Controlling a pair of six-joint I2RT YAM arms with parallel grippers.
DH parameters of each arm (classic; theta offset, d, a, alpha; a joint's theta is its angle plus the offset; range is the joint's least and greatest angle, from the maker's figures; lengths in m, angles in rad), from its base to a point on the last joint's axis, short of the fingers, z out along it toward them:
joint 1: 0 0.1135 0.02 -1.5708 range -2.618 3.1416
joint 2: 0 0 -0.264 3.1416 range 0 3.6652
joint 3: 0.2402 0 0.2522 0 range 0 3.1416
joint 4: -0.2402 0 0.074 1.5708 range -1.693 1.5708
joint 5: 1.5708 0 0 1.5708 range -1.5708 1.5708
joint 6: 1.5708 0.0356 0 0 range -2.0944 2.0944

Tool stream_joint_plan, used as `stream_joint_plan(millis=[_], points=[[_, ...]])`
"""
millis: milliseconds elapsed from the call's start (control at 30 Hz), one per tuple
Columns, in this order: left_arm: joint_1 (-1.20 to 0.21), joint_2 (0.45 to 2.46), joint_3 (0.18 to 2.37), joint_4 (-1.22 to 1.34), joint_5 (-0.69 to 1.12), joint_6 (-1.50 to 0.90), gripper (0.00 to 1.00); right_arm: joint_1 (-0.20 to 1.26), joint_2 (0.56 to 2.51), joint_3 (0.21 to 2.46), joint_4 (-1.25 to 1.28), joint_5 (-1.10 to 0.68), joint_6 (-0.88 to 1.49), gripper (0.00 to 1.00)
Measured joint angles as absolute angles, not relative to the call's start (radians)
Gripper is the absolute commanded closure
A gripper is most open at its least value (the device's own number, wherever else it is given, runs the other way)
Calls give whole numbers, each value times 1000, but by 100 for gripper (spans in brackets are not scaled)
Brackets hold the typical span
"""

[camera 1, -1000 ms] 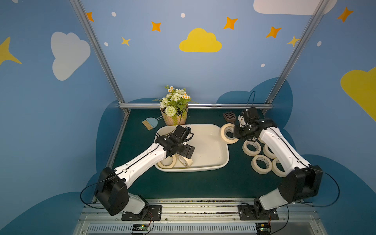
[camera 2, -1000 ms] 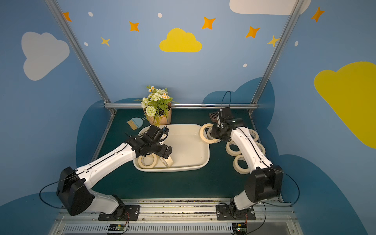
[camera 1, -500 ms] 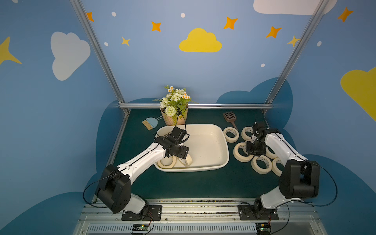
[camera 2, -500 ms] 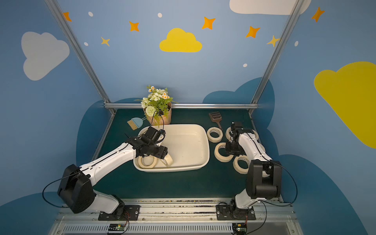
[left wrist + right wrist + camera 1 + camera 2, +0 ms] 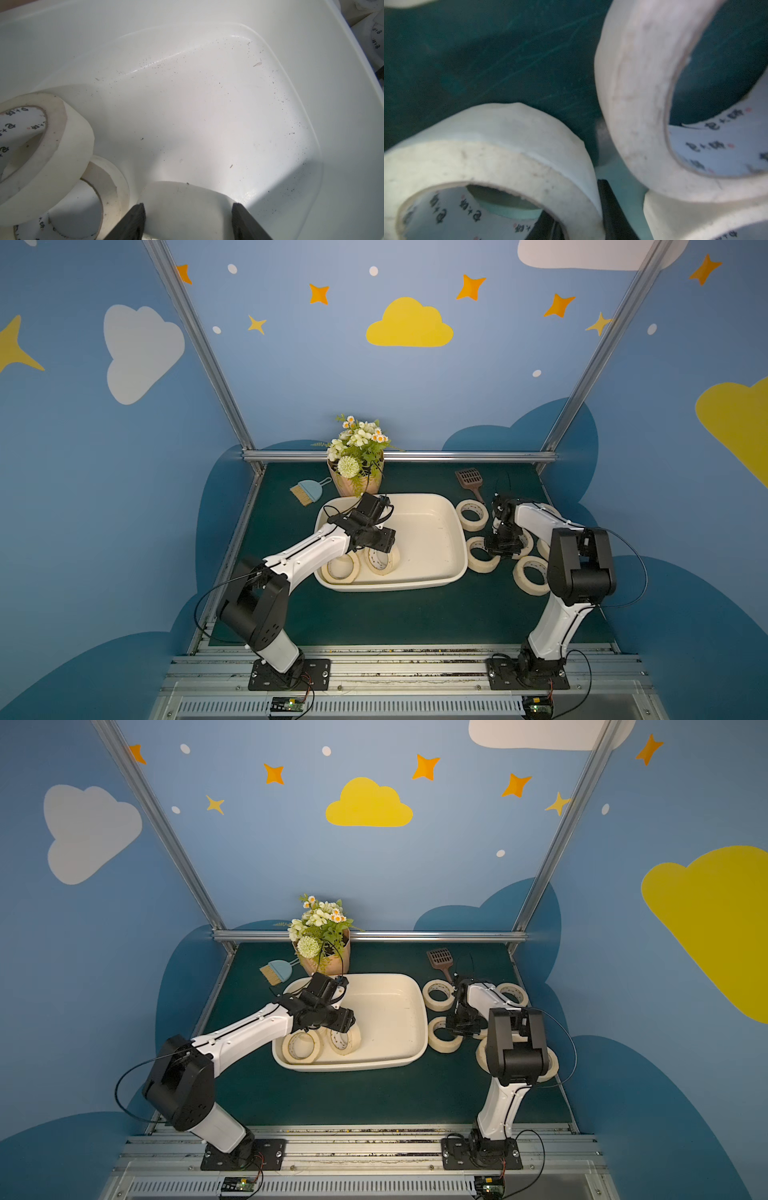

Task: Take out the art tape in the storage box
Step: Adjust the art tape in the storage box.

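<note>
Quick status from my remote seat: we're mid-unload and the storage box (image 5: 424, 531) isn't empty yet. The left end effector (image 5: 188, 218) is down inside its near-left part, jaws about half open and straddling an upright roll (image 5: 187, 197), pressed to both of its flat sides, so I'd call that a grip. Just left of it, the wrist view shows a leaning roll (image 5: 62, 135) propped on a bottom roll (image 5: 108, 187), so at least three are in there. Over on the right, the right end effector (image 5: 498, 549) is almost closed, pinching the wall of a parked roll (image 5: 478, 568) that sits on the tabletop (image 5: 374, 614) just right of the box, with one jaw inside the core and one outside. More rolls, like the far one (image 5: 471, 515) and the near one (image 5: 532, 576), lie around it. My read is that the right side only needs to let go and back off. The left needs a clean vertical lift to clear the box wall without nudging the leaning pair, then a swing out over the rim.
</note>
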State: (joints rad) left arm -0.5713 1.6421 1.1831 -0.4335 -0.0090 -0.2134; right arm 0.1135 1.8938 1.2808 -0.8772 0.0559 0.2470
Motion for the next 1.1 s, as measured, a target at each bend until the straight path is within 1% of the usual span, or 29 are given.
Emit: stream_joint_plan(millis=[200, 367, 433, 533, 600, 667, 733, 800, 967, 1100], points=[[-571, 1699, 1206, -412, 8, -213, 32, 113, 1955, 1354, -858, 63, 246, 100], [-571, 1739, 1209, -418, 27, -213, 32, 113, 1965, 1365, -853, 68, 246, 100], [-571, 1749, 1208, -414, 35, -214, 32, 113, 1965, 1365, -853, 70, 246, 89], [-570, 1766, 1208, -406, 44, -215, 31, 113, 1964, 1365, -853, 73, 245, 71], [-569, 1774, 1208, -407, 46, -214, 26, 113, 1959, 1362, -853, 77, 245, 58], [-569, 1775, 1208, -414, 43, -212, 20, 116, 1940, 1356, -855, 84, 237, 48], [-569, 1770, 1208, -421, 31, -208, 18, 123, 1901, 1350, -857, 87, 229, 37], [-569, 1759, 1208, -440, 18, -205, 17, 134, 1846, 1348, -865, 89, 225, 33], [-566, 1707, 1205, -482, -12, -192, 18, 202, 1705, 1349, -894, 84, 222, 33], [-558, 1689, 1177, -482, -26, -188, 18, 263, 1649, 1348, -921, 60, 226, 33]])
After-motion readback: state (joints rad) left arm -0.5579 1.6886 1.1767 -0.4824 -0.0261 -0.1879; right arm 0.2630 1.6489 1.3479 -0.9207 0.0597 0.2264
